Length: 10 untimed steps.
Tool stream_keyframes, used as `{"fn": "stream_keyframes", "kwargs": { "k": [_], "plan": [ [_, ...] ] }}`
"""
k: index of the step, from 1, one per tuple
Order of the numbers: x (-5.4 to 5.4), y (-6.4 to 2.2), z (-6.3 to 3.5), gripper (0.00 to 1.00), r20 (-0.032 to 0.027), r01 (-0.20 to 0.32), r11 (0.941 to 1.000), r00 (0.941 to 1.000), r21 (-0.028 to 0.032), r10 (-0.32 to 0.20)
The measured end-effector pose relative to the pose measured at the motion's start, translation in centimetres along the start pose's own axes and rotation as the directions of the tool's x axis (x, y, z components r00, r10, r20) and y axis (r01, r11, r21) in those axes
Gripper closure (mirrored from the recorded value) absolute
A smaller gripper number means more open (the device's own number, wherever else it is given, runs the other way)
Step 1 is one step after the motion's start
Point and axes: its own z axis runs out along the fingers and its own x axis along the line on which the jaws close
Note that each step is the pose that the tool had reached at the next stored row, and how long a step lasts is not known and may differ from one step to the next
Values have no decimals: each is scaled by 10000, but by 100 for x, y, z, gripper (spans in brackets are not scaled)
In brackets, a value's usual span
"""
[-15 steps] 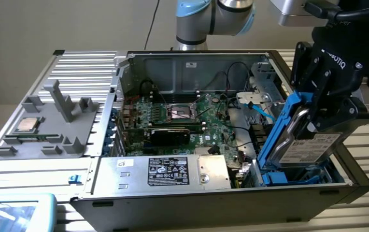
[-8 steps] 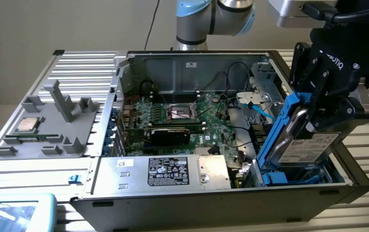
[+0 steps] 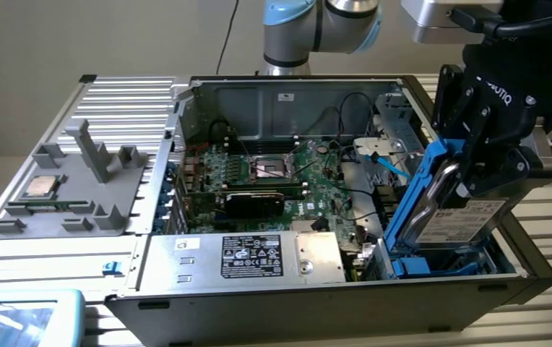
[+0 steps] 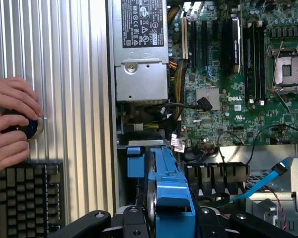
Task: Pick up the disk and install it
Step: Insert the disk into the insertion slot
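A ribbed metal table (image 3: 112, 94) carries an open case (image 3: 295, 90) lying on its side, with the motherboard (image 3: 286, 181) facing up inside it and the power supply (image 3: 247, 256) along its near wall. The gripper (image 3: 478, 166) hangs over the case's end on the exterior view's right, jaws closed on the disk (image 3: 459, 220), one finger on each side of its blue carrier. The disk stands steeply tilted. Its lower end is down in the bay (image 3: 430, 264) at that corner of the case, and its upper end rises above the case rim. In the wrist view the disk (image 4: 169, 193) runs edge-on between the black fingers (image 4: 104, 223), in line with the bay's slot. A blue cable (image 3: 387, 166) curves inside the case just beside the carrier. Outside the case, a person's hands (image 4: 10, 124) rest on a small round controller beside a keyboard (image 4: 30, 198). The main risk appears to be jamming: if the disk comes down at this tilt or slightly askew, the carrier could wedge against the bay walls and twist in the grip. The cable looks close enough to catch under the carrier's edge or be pinched. Pushing hard against a snag could also make the disk slide between the fingers.
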Motion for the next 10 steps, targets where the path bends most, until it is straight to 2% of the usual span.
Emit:
{"fn": "stream_keyframes", "kwargs": {
  "k": [10],
  "plan": [
    [-1, -14, 52, 63, 0, 3, 10000, 10000, 0, -3]
  ]
}}
